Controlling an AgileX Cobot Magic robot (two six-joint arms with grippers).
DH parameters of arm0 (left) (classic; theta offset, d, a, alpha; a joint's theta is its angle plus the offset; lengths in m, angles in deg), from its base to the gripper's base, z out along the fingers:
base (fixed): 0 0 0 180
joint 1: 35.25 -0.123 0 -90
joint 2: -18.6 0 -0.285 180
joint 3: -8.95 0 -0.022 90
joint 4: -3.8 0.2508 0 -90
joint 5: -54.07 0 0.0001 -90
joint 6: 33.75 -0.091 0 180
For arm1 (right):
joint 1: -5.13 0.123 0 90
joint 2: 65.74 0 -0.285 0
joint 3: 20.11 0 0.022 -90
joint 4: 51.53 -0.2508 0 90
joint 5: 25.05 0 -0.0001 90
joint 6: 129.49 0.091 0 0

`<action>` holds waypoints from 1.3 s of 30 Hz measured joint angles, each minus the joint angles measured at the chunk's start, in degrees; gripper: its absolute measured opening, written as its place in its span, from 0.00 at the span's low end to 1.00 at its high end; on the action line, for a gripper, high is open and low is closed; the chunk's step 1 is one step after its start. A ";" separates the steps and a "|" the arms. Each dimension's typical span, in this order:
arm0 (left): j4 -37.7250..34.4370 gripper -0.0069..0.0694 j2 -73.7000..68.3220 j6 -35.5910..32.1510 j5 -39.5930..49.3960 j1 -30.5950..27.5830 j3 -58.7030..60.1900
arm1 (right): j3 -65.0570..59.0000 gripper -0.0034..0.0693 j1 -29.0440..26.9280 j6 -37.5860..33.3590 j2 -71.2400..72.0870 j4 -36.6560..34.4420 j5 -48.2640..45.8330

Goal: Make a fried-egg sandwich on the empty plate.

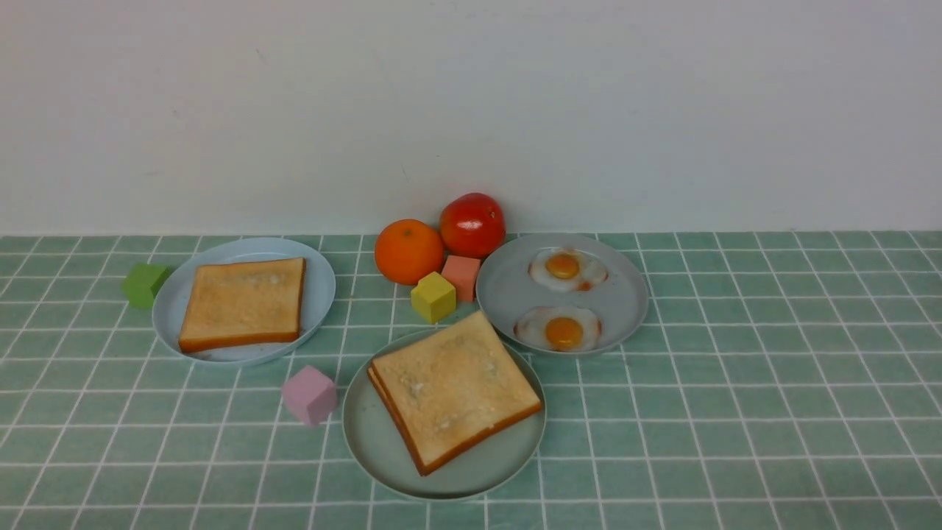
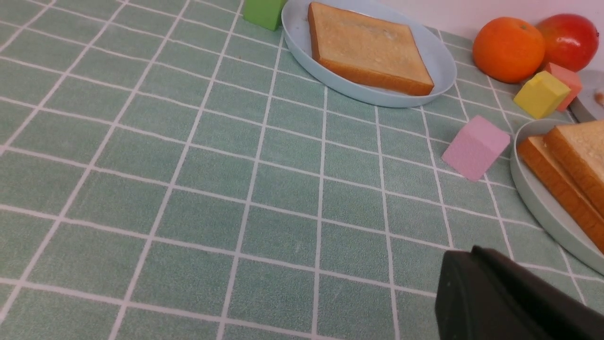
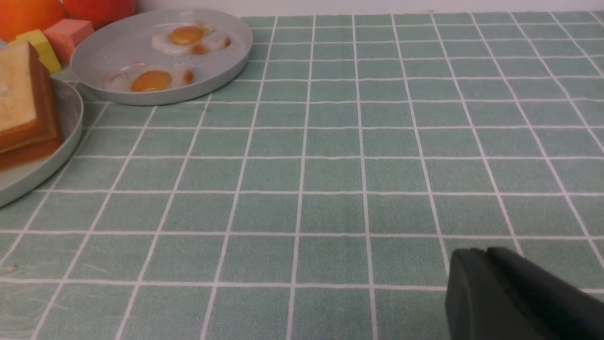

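Observation:
The mint-green plate (image 1: 375, 449) sits front centre and bears two toast slices (image 1: 452, 386) stacked one on the other. No egg shows between them. The stack also shows in the left wrist view (image 2: 575, 156) and the right wrist view (image 3: 19, 94). Two fried eggs (image 1: 565, 267) (image 1: 561, 330) lie on the grey-blue plate (image 1: 508, 294) behind it on the right. My left gripper (image 2: 465, 255) and right gripper (image 3: 476, 255) are shut and empty, low over bare cloth, away from the plates. Neither shows in the front view.
A light-blue plate (image 1: 318, 287) at the left holds one toast slice (image 1: 244, 302). An orange (image 1: 408, 251), a red fruit (image 1: 472, 224), and yellow (image 1: 433, 297), salmon (image 1: 461, 277), pink (image 1: 310, 395) and green (image 1: 145, 284) cubes lie around the plates. A wall stands behind.

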State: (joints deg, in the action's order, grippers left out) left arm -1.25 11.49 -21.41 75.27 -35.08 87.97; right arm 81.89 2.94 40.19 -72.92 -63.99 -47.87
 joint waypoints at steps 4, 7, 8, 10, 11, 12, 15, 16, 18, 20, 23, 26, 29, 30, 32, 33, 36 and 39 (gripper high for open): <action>0.00 0.07 0.00 0.00 0.00 0.00 0.00 | 0.00 0.12 0.00 0.00 0.00 0.00 0.00; 0.00 0.07 0.00 0.00 0.00 0.00 0.00 | 0.00 0.12 0.00 0.00 0.00 0.00 0.00; 0.00 0.07 0.00 0.00 0.00 0.00 0.00 | 0.00 0.12 0.00 0.00 0.00 0.00 0.00; 0.00 0.07 0.00 0.00 0.00 0.00 0.00 | 0.00 0.13 0.00 0.00 0.00 0.00 0.00; 0.00 0.07 0.00 0.00 0.00 0.00 0.00 | 0.00 0.13 0.00 0.00 0.00 0.00 0.00; 0.00 0.07 0.00 0.00 0.00 0.00 0.00 | 0.00 0.13 0.00 0.00 0.00 0.00 0.00; 0.00 0.07 0.00 0.00 0.00 0.00 0.00 | 0.00 0.14 0.00 0.00 0.00 0.00 0.00; 0.00 0.07 0.00 0.00 0.00 0.00 0.00 | 0.00 0.14 0.00 0.00 0.00 0.00 0.00; 0.00 0.08 0.00 0.00 0.00 0.00 0.00 | 0.00 0.14 0.00 0.00 0.00 0.00 0.00; 0.00 0.08 0.00 0.00 0.00 0.00 0.00 | 0.00 0.15 0.00 0.00 0.00 0.00 0.00; 0.00 0.08 0.00 0.00 0.00 0.00 0.00 | 0.00 0.15 0.00 0.00 0.00 0.00 0.00; 0.00 0.08 0.00 0.00 0.00 0.00 0.00 | 0.00 0.16 0.00 0.00 0.00 0.00 0.00; 0.00 0.09 0.00 0.00 0.00 0.00 0.00 | 0.00 0.17 0.00 0.00 0.00 0.00 0.00; 0.06 0.09 0.00 0.00 0.00 0.00 0.00 | 0.00 0.17 0.00 0.00 0.00 0.00 0.00; 0.11 0.09 0.00 0.00 0.00 0.00 0.00 | 0.00 0.17 0.00 0.00 0.00 0.00 0.00; 0.11 0.09 0.00 0.00 0.00 0.00 0.00 | 0.00 0.17 0.00 0.00 0.00 0.00 0.00; 0.11 0.09 0.00 0.00 0.00 0.00 0.00 | 0.00 0.18 0.00 0.00 0.00 0.00 0.00; 0.11 0.10 0.00 0.00 0.00 0.00 0.00 | 0.00 0.18 0.00 0.00 0.00 0.00 0.00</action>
State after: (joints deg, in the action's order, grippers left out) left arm -1.14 11.49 -21.41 75.27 -35.08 87.97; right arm 81.89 2.94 40.19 -72.92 -63.99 -47.87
